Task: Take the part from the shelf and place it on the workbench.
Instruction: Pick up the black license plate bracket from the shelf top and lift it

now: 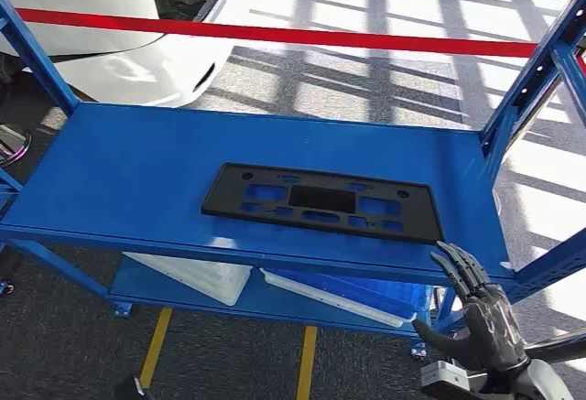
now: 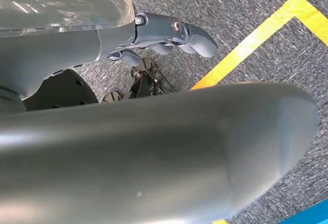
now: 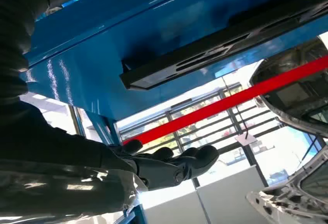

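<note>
— Where's the flat black plastic plate with cut-outs (image 1: pixel 323 202)?
— Lying flat on the blue metal shelf (image 1: pixel 138 171), near its front edge.
— And the right hand (image 1: pixel 480 313)?
— Raised just off the plate's right end, fingers spread, holding nothing.
— The left hand (image 2: pixel 170 34)?
— Hanging over grey carpet; grip unclear.

Right hand (image 1: pixel 483 313) raised, fingers (image 1: pixel 458 267) spread, holding nothing.
</note>
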Available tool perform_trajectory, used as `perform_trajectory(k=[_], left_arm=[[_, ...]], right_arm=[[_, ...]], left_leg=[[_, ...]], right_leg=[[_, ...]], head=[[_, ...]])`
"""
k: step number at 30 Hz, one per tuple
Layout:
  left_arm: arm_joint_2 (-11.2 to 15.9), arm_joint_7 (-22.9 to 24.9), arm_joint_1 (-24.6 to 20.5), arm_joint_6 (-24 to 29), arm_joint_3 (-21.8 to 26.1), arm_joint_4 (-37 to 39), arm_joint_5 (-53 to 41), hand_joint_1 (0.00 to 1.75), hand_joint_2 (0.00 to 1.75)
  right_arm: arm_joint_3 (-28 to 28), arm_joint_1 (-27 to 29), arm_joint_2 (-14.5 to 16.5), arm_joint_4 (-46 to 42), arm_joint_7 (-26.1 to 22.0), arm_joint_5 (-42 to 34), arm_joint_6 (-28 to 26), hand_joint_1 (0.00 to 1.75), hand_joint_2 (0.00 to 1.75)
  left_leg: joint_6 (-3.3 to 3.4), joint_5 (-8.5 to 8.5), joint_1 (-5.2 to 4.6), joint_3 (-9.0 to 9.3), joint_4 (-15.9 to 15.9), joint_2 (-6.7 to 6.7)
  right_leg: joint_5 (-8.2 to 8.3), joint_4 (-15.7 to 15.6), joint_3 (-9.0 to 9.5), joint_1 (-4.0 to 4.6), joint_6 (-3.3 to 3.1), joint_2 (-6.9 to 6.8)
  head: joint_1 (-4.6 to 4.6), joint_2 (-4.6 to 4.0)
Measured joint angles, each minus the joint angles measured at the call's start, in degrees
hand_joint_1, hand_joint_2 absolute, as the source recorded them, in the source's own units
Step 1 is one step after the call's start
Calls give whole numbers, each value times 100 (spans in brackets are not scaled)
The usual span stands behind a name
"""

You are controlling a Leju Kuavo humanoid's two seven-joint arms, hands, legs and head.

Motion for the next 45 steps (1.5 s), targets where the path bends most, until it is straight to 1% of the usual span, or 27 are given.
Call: perform_trajectory(k=[4,7,15,21,29,33,37,40,45], left_arm=[[-2,2,-1,-12,-3,0,0,0,0],[-4,24,-7,-31,-32,0,0,0,0],[-9,79,-33,-45,-143,1,0,0,0],[-9,105,-46,-49,-170,2,0,0,0],[-10,133,-91,-54,-263,2,0,0,0],[-11,166,-108,-62,-289,2,0,0,0],[-13,203,-121,-91,-308,2,0,0,0],[-20,237,-138,-103,-352,2,0,0,0],[-24,271,-155,-104,-416,2,0,0,0]], right_arm=[[64,-86,-20,16,-13,-69,71,0,175],[209,-323,-29,66,-19,-156,269,0,175],[799,-1328,-70,508,223,-149,704,0,175],[1238,-2099,-141,1150,383,-31,880,0,175],[1764,-3031,-117,2020,570,188,1122,0,175],[1992,-3311,-69,2427,652,387,972,0,175],[2173,-3441,18,2776,684,646,512,0,175],[2263,-3469,149,3017,710,756,176,0,175],[2374,-3490,367,3326,742,891,-124,0,175]], left_leg=[[0,0,0,-3,0,0],[0,1,0,-1,0,1],[4,6,0,3,1,0],[5,7,0,0,2,0],[5,7,0,-2,2,-1],[5,7,0,-3,2,-4],[5,7,0,-4,2,-4],[5,7,0,-5,2,-4],[5,7,0,-5,2,-4]], right_leg=[[0,0,0,0,0,1],[3,0,1,0,1,2],[8,1,4,0,2,2],[8,1,2,-1,2,1],[10,1,1,0,4,0],[10,2,1,0,5,-1],[10,2,0,0,5,-2],[10,2,-1,0,5,-2],[10,2,-1,0,5,-2]], head=[[0,0],[0,0],[0,0],[0,0],[0,0],[0,0],[0,1],[0,1],[0,0]])
